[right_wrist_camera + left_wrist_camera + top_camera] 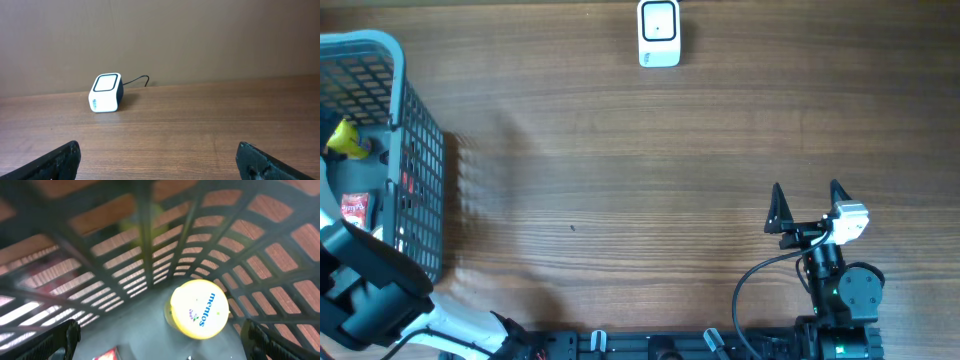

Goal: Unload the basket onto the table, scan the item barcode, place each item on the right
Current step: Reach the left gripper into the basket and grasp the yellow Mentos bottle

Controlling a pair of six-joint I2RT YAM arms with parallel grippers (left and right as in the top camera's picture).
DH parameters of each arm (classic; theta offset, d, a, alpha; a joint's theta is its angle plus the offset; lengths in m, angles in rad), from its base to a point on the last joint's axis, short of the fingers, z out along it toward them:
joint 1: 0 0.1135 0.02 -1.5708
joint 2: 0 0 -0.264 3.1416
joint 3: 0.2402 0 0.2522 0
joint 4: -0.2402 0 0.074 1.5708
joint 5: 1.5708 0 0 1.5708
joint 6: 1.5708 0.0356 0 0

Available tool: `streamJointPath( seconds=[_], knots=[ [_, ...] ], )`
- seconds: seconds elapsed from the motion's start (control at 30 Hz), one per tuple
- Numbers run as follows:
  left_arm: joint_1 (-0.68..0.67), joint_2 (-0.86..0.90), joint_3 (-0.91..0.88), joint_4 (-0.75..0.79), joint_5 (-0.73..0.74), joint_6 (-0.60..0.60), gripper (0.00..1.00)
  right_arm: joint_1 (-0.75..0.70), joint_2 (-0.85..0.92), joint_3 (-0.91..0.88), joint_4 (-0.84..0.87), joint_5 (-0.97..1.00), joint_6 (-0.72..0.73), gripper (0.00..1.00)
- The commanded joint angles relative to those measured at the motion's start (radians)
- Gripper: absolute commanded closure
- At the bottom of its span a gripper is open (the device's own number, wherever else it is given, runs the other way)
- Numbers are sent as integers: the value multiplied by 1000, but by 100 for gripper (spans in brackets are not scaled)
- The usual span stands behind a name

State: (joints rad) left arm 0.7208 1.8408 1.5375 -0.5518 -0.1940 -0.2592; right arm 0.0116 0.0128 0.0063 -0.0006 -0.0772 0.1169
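— Down inside the basket point(145, 240), what can be read?
— "mentos", across the yellow tub point(199, 309), just ahead of the left gripper point(160, 345); its fingers are spread wide, empty.
— Room beyond?
— Open table point(620, 150) under the right gripper point(806, 198), gaping, empty; the white scanner point(659, 33) sits by the far edge.

Basket point(370, 40): grey-blue rim, dark grid mesh.
Mentos tub point(200, 308): yellow, blue lettering.
Barcode scanner point(659, 33): white, black trim.
Table point(620, 150): brown woodgrain.
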Motion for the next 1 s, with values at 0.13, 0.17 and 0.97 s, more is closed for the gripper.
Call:
streamJointPath(
  seconds=[0.13,0.17,0.97],
  knots=[
    [-42,50,19,42,-17,70,0,4,-5,-1,2,10,16,0],
    [-45,56,19,44,-17,70,0,4,-5,-1,2,10,16,0],
    [-56,222,19,160,-12,68,0,4,-3,-1,3,10,16,0]
  ],
)
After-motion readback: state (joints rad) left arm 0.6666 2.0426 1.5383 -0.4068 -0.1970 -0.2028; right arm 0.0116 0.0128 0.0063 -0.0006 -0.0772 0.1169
